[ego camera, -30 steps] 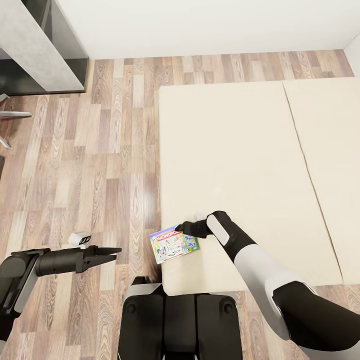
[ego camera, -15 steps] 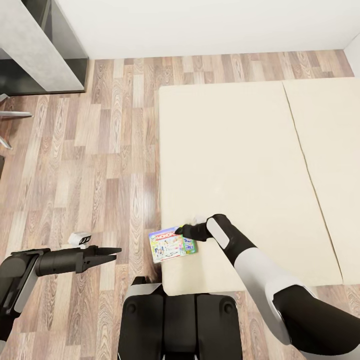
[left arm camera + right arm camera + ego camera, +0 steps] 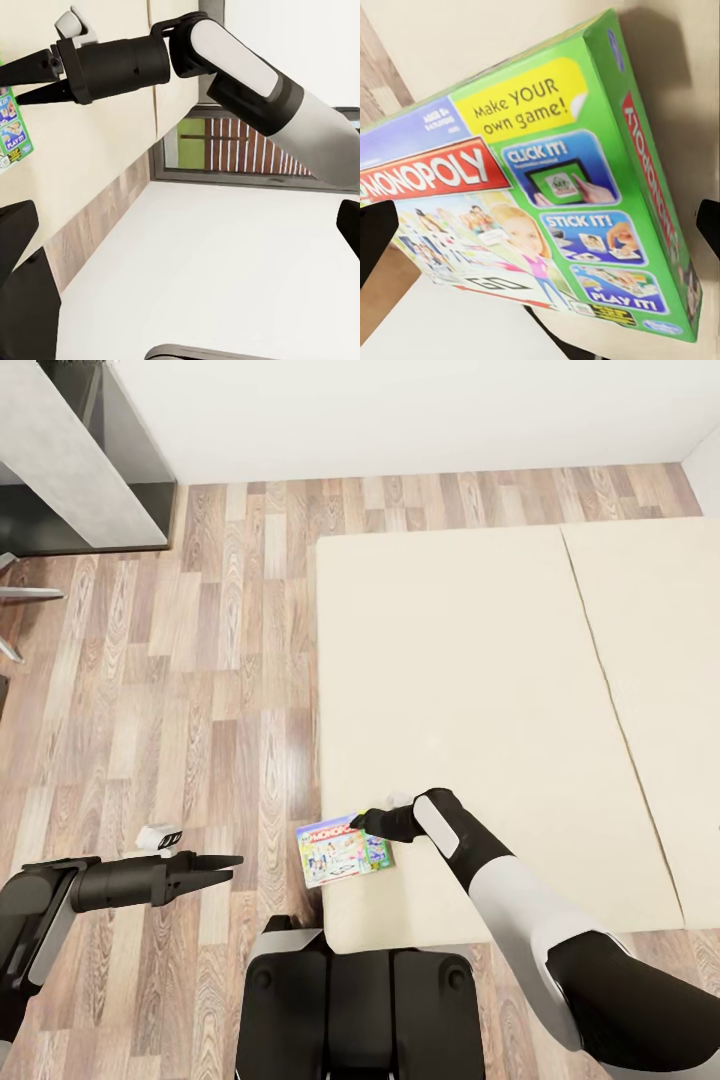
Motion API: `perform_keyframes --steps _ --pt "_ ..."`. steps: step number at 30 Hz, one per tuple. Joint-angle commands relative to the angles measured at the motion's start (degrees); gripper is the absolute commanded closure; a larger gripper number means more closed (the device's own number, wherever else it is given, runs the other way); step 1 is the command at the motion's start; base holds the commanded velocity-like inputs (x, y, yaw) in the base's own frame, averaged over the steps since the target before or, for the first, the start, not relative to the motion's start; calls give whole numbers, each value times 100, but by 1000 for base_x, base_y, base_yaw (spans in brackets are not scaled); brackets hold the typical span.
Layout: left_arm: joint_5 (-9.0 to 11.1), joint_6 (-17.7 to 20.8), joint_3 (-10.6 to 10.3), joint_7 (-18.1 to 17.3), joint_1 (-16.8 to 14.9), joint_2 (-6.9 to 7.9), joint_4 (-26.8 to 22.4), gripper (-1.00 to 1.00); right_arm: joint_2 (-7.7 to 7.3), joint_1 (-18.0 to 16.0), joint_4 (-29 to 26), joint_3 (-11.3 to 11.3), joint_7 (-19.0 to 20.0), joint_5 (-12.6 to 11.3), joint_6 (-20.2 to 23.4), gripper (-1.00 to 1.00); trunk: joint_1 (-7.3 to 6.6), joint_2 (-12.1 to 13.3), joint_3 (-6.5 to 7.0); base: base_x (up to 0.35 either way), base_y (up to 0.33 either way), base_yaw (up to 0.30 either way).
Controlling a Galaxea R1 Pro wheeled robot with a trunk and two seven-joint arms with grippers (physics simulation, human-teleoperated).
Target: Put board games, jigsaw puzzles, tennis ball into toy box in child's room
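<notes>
One board game point(image 3: 345, 849) is in sight, a green-edged Monopoly box with busy print, and it is the single toy that shows at this moment. It sits at the near left corner of the bed point(image 3: 470, 660), its left end sticking out past the mattress edge over the wood floor point(image 3: 200, 690). Whether its underside touches the mattress or is lifted just clear cannot be told from the head view. The right gripper point(image 3: 366, 821) is at the box's far right corner, its dark fingers wide open over the box. From the right wrist view the same box point(image 3: 540, 195) lies close below the camera, with a red Monopoly banner, a yellow patch reading "Make YOUR own game!" and three small blue panels down the green side.

Two beige mattress sections make up the bed top, split by one seam running away from the robot, and their tops are otherwise bare.

The left gripper point(image 3: 222, 867) hangs over the floor, well apart from the box and the bed, its two fingers spread open with nothing between them. One grey cabinet or shelf unit point(image 3: 75, 455) stands at the far left against the white wall point(image 3: 400, 410). The left wrist view looks across at the right arm point(image 3: 225, 67) above the mattress.
</notes>
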Motion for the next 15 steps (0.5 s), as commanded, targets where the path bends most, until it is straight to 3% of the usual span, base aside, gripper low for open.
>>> perform_keyframes --steps 1,15 --pt "-1 61 -1 -21 -1 2 -2 -100 -3 -4 -5 17 -18 -20 15 -100 4 -9 3 0 0 -69" --pt "-1 61 -1 -21 -1 2 -2 -100 -5 7 -26 17 -18 -24 11 -100 4 -9 129 0 0 -74"
